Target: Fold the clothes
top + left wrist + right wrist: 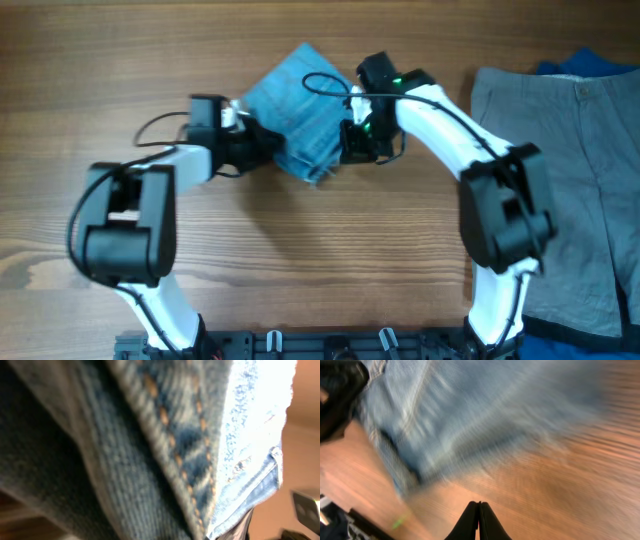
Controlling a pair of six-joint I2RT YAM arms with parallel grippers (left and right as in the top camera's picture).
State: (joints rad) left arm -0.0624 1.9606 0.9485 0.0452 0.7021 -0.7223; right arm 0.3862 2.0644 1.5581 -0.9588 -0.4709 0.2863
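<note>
The light blue jeans (300,108) lie as a small folded bundle at the table's middle back. My left gripper (264,146) is pushed into the bundle's left edge. Denim with orange stitching (165,445) fills the left wrist view and hides its fingers, so I cannot tell its state. My right gripper (357,141) is at the bundle's right edge. In the right wrist view its fingers (480,506) are shut and empty over bare wood, with the jeans (470,410) just beyond them. That view is blurred.
Grey khaki trousers (560,180) lie spread along the table's right side. A dark blue garment (590,62) shows behind them at the back right. The wooden table (300,250) extends in front of the bundle.
</note>
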